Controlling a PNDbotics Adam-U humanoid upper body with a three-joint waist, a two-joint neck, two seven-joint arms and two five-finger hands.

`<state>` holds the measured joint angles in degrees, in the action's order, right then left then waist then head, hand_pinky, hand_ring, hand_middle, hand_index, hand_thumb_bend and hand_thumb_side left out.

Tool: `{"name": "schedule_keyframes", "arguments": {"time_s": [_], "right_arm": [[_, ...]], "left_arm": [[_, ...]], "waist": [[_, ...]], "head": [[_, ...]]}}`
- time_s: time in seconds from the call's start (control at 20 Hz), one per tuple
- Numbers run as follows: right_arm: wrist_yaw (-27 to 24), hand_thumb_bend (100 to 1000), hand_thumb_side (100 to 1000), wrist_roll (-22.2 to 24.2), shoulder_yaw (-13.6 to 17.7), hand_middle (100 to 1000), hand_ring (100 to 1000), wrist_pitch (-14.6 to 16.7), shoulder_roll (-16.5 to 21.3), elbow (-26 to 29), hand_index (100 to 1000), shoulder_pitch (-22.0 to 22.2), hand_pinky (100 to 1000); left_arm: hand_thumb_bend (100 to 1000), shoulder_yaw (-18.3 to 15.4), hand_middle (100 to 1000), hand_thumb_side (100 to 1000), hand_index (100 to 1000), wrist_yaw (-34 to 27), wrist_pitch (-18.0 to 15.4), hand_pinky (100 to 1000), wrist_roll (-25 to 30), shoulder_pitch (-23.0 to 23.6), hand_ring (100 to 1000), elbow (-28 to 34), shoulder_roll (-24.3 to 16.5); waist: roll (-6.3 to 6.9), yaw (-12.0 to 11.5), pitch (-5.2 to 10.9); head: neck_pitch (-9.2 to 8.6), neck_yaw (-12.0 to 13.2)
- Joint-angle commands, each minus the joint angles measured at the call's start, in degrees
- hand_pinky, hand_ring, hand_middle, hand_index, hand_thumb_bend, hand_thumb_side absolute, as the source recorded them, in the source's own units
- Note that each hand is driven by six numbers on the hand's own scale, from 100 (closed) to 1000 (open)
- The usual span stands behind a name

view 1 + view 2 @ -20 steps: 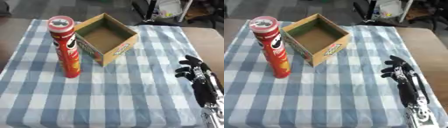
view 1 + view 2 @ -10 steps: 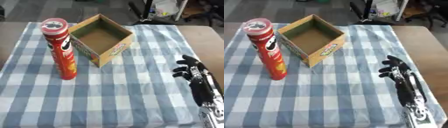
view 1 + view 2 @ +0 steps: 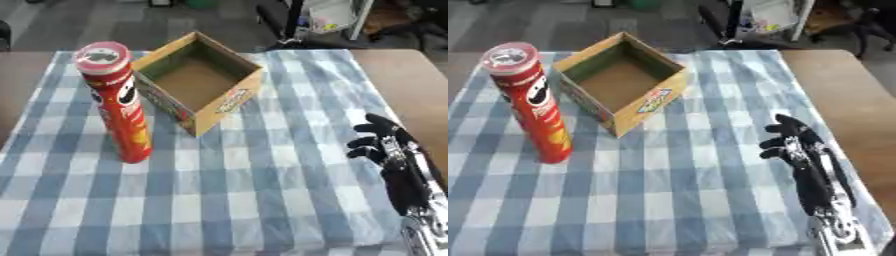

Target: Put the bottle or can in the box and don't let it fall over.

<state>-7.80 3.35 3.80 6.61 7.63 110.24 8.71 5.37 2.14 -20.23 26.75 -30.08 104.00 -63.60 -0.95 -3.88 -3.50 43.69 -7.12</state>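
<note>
Standing upright at the left of the frame, a tall red cylindrical can [image 3: 118, 102] with a pale lid and a printed face rests on a blue-and-white checked cloth [image 3: 219, 190]. Just beside it, toward the upper middle, sits an open square cardboard box [image 3: 198, 82], brown inside with colourful printed walls, one corner pointing down the frame. The right hand [image 3: 798, 147], black with silver joints, lies at the lower right, well apart from both, fingers partly open and holding nothing. The right eye view shows more bare brown table [image 3: 846, 95] at the right edge.
</note>
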Motion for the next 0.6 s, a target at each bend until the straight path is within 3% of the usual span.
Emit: {"name": "schedule_keyframes", "arguments": {"time_s": [0.05,0.35,0.6], "right_arm": [[0.23,100,645,0.43,-0.20,664,583,0.01,1.33,0.23,815,0.08,528],[0.31,100,647,0.80,-0.45,664,583,-0.10,1.37,-0.37,815,0.48,527],[0.39,100,646,1.09,-0.64,664,582,-0.10,1.45,-0.52,816,0.78,527]], "left_arm": [[443,3.72,836,555,925,0.33,-0.96,798,7.61,-6.30,836,-4.30,-0.23],[495,8.95,855,532,944,7.02,-3.21,781,23.31,-20.54,850,-15.23,9.24],[566,12.91,865,567,950,14.53,-6.28,777,25.16,-26.84,864,-22.82,15.48]], "waist": [[0.43,0.24,1.02],[0.82,0.45,1.55],[0.87,0.86,1.73]], "head": [[-0.09,0.32],[0.12,0.50],[0.21,1.08]]}}
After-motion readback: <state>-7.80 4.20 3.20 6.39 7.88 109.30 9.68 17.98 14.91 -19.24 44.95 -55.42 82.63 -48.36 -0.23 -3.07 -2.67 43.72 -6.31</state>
